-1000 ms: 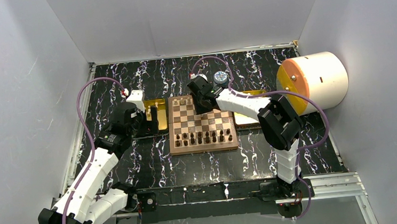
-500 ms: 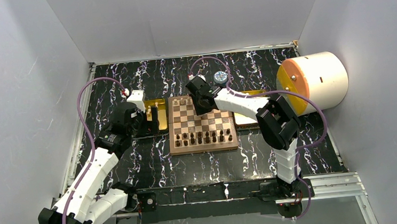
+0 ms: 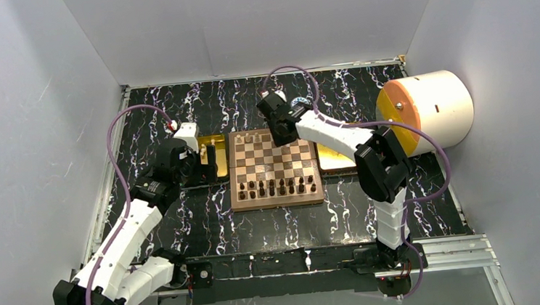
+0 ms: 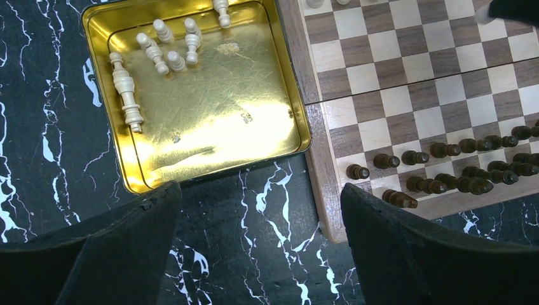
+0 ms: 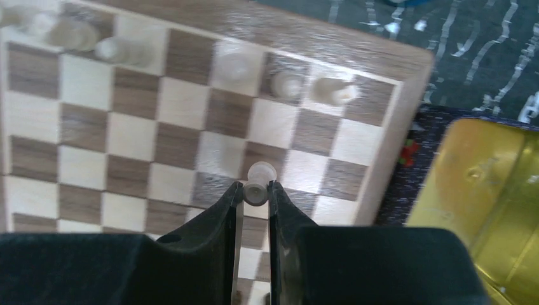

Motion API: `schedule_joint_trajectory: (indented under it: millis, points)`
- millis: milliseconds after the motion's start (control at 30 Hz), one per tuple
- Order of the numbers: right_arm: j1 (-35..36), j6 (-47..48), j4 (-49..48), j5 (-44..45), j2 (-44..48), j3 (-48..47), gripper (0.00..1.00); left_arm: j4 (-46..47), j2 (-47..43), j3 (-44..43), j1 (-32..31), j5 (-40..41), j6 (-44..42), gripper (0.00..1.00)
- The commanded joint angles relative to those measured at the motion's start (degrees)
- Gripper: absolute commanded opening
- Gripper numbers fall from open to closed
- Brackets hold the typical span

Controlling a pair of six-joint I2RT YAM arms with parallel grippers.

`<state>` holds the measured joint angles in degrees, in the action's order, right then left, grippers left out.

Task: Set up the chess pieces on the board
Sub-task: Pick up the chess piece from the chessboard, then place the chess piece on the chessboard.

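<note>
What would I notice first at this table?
Probably the big white drum with an orange face at the right edge of the table. Then the board in the middle, dark pieces lined along its near side, and the right end effector pinching a cream chess piece over its far side.

Cream chess piece, brown-checkered board

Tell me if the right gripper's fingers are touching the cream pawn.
Touching. Right wrist view: the right gripper pinches the cream pawn from both sides, no gap.
</note>
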<state>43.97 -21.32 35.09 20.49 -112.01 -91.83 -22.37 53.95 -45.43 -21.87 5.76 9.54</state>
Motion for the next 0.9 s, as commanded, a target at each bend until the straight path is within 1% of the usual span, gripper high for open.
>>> schedule_joint_trajectory:
  millis: [0,200,400,867]
  points:
    - [-6.12,1.43,2.10,-0.03,4.14,-1.99,0.18,1.00,-0.01,0.08,-0.04,-0.43,-0.49,0.93]
    - [-11.52,1.90,1.12,-2.31,4.39,-1.86,0.18,0.96,-0.45,0.25,-0.10,-0.71,-0.49,0.93]
    - [-13.80,1.52,-0.12,-3.43,3.04,-2.08,0.19,0.94,-0.26,0.17,-0.10,-0.69,-0.53,0.93]
    - [-14.60,1.03,-2.92,-4.70,0.65,-1.53,0.20,0.95,-0.89,0.25,-0.10,-0.41,-0.66,0.93]
